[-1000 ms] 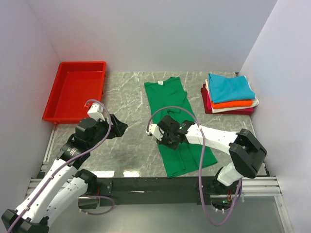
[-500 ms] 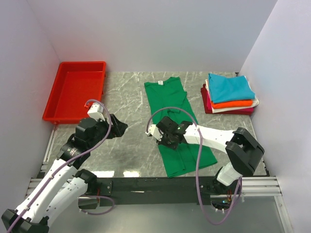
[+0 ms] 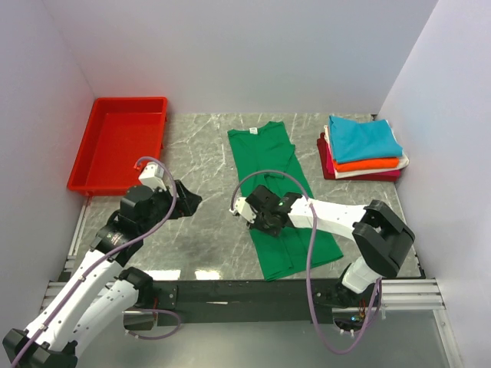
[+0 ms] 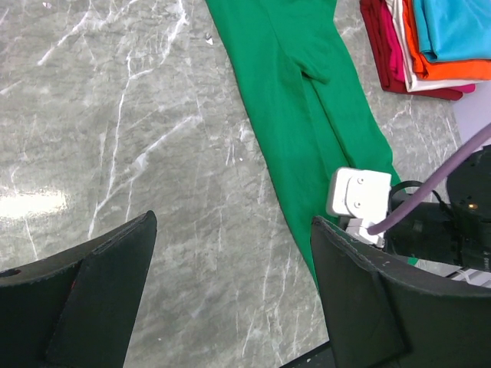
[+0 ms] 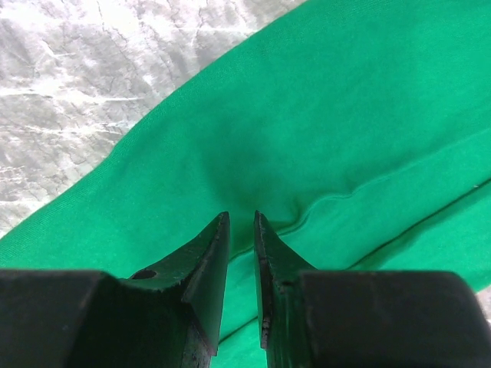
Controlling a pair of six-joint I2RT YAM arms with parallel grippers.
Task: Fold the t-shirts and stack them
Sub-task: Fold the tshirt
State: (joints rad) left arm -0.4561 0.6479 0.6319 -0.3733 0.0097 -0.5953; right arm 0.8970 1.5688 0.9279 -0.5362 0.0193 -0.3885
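Observation:
A bright green t-shirt (image 3: 265,153) lies flat, folded into a long strip, down the middle of the table, neck at the far end. My right gripper (image 3: 259,218) is down on the strip's left edge about halfway along. In the right wrist view its jaws (image 5: 242,218) stand nearly together, just over a wrinkle of the green cloth (image 5: 345,115). My left gripper (image 3: 188,201) is wide open and empty above bare table left of the shirt; it also shows in the left wrist view (image 4: 234,291). Folded teal, orange, white and red shirts sit in a stack (image 3: 364,149) at the back right.
A red plastic tray (image 3: 119,146) stands at the back left. Grey marble tabletop (image 4: 153,153) lies between my left gripper and the shirt. White walls close in the table on three sides. The stack (image 4: 430,46) also shows in the left wrist view.
My right gripper has shifted slightly along the shirt's left edge. The left arm, the shirt and the stack have not moved.

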